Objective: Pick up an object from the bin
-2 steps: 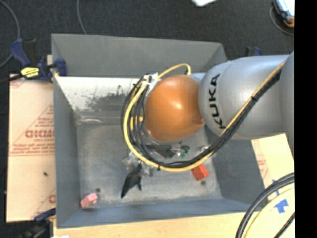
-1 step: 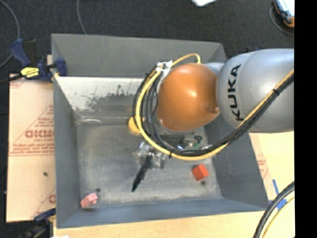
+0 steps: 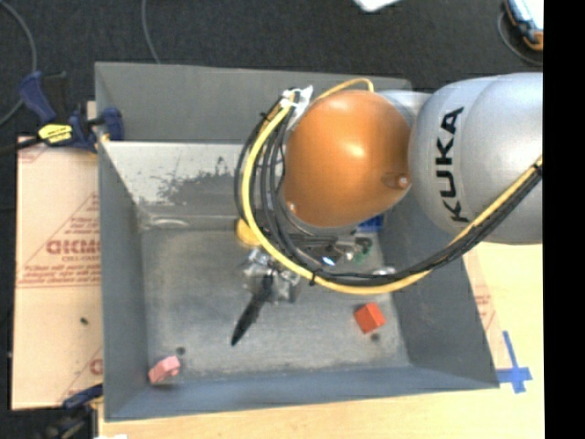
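The arm [image 3: 475, 163] reaches in from the right, and its orange cover [image 3: 343, 158] and a loop of yellow and black cables [image 3: 260, 222] hang above the back half of the grey bin [image 3: 123, 245]. Below them the tool [image 3: 249, 318] slants down and to the left as one dark, narrow shape, its tip just over the bare floor near the middle of the bin. Whether it is apart or together I cannot tell, and nothing can be seen in its grasp.

Three small things lie loose, well apart from one another. A red-orange block [image 3: 369, 317] sits on the floor to the right of the tool, towards the right wall. A pink block [image 3: 164, 369] lies in the near left corner (it is the nearest to the tool's tip). A yellow thing [image 3: 245, 232] peeps out behind the cables, near the back wall; its shape is mostly hidden. A blue and green thing [image 3: 369, 234] shows under the cover, too covered to name.
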`<state>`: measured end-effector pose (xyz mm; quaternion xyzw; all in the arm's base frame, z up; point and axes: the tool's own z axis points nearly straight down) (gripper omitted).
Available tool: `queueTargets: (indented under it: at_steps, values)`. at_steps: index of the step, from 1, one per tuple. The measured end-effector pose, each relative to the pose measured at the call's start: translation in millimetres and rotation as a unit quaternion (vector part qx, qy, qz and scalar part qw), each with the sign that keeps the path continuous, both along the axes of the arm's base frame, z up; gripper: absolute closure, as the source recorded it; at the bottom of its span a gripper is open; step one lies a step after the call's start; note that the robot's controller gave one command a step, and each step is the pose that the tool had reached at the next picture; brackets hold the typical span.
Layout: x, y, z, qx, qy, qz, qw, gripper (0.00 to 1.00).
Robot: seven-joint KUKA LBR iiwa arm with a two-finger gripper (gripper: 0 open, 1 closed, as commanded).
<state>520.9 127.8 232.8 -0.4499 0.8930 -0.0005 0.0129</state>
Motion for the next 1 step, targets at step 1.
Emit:
queueTargets:
  at_steps: [1]
  values:
    - [15.6,-17.6,73.6,-0.001,0.0033,0.012,0.9999,1.0]
